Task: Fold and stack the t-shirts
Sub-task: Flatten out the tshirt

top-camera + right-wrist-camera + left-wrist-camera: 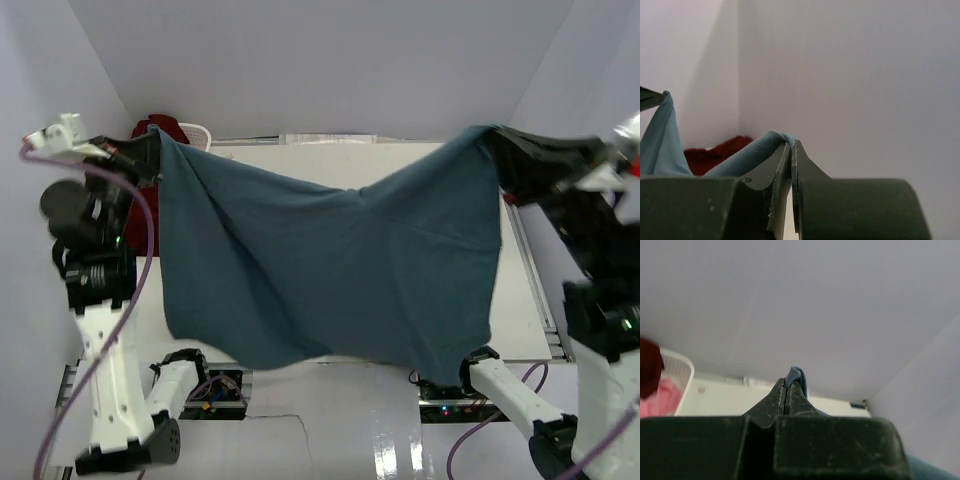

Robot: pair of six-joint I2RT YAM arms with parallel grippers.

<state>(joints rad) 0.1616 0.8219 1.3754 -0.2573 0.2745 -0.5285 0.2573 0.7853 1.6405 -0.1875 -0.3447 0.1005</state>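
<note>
Left fingers [789, 391], right fingers [792, 150] clamp teal cloth [330, 270] corners; lower edge hangs free.

**Enclosure.** Three plain, matt, pale lavender-white wall panels: back wall [320, 60], left side wall [40, 70] and right side wall [590, 50]. They meet in straight corners.

**Surface.** Flat white rectangular surface [515, 320], running up to the foot of the back wall.

**Rail.** Silver metal rail [548, 335] along the right edge of the surface, running front to back.

**Basket.** White plastic laundry basket with lattice wall [200, 132], in the far left corner against the back wall.

**Near panel.** Glossy white panel [330, 430] in front of the surface, crossed by a thin dark line and carrying a bright reflected patch.

**Light.** Even and diffuse, with soft grey shading in the corners.
</note>
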